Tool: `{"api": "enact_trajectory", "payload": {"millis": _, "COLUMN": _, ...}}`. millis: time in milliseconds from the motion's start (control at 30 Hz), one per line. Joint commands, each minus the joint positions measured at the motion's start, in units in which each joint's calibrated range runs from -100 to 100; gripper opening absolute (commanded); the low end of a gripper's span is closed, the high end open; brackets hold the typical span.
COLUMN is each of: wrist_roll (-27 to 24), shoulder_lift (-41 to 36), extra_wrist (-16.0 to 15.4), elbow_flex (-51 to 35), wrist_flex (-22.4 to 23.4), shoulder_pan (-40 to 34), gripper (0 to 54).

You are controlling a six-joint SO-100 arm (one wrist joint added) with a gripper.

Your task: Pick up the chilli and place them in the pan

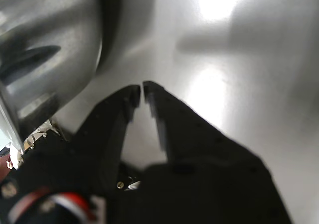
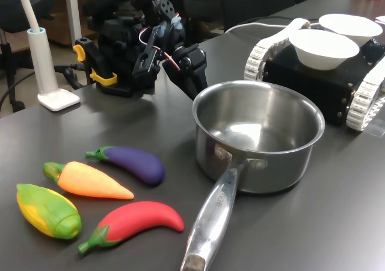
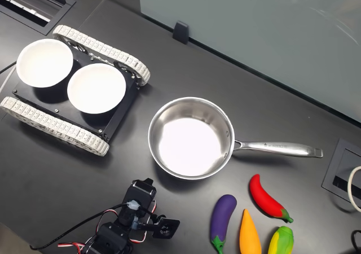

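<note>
The red chilli [image 2: 141,218] [image 3: 268,200] lies on the dark table beside the pan's long handle, in a row of toy vegetables. The steel pan [image 2: 289,162] [image 3: 156,124] stands empty mid-table. My gripper [image 2: 194,90] [image 3: 167,226] hangs low just outside the pan's far rim in the first exterior view, well away from the chilli. In the wrist view the gripper [image 1: 142,88] is shut with its black tips almost touching and nothing between them, and the pan wall [image 1: 45,50] curves close beside it.
A purple eggplant [image 2: 133,164], an orange carrot [image 2: 90,180] and a yellow-green corn [image 2: 47,211] lie by the chilli. Two white bowls [image 3: 96,88] sit on a black tracked base [image 3: 62,127]. A white lamp foot [image 2: 57,98] stands at the first exterior view's left.
</note>
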Motion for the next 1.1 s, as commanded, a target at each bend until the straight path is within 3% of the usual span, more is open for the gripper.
{"api": "enact_trajectory", "payload": {"millis": 0, "wrist_roll": 1.95, "shoulder_lift": -0.75, "extra_wrist": -0.24, "elbow_flex": -4.37, "wrist_flex": 3.01, "shoulder_pan": 2.29, "gripper": 0.2}}
{"api": "enact_trajectory", "payload": {"millis": 533, "wrist_roll": 2.10, "shoulder_lift": -0.16, "extra_wrist": -0.32, "elbow_flex": -4.82, "wrist_flex": 3.01, "shoulder_pan": 3.10, "gripper": 0.2}}
{"api": "enact_trajectory", "payload": {"millis": 800, "wrist_roll": 2.05, "shoulder_lift": 3.98, "extra_wrist": -0.32, "elbow_flex": -7.37, "wrist_flex": 2.16, "shoulder_pan": 4.82, "gripper": 0.2}}
{"api": "enact_trajectory", "payload": {"millis": 1067, "wrist_roll": 2.88, "shoulder_lift": 5.66, "extra_wrist": -0.32, "elbow_flex": -13.64, "wrist_flex": 4.72, "shoulder_pan": 12.84, "gripper": 0.2}}
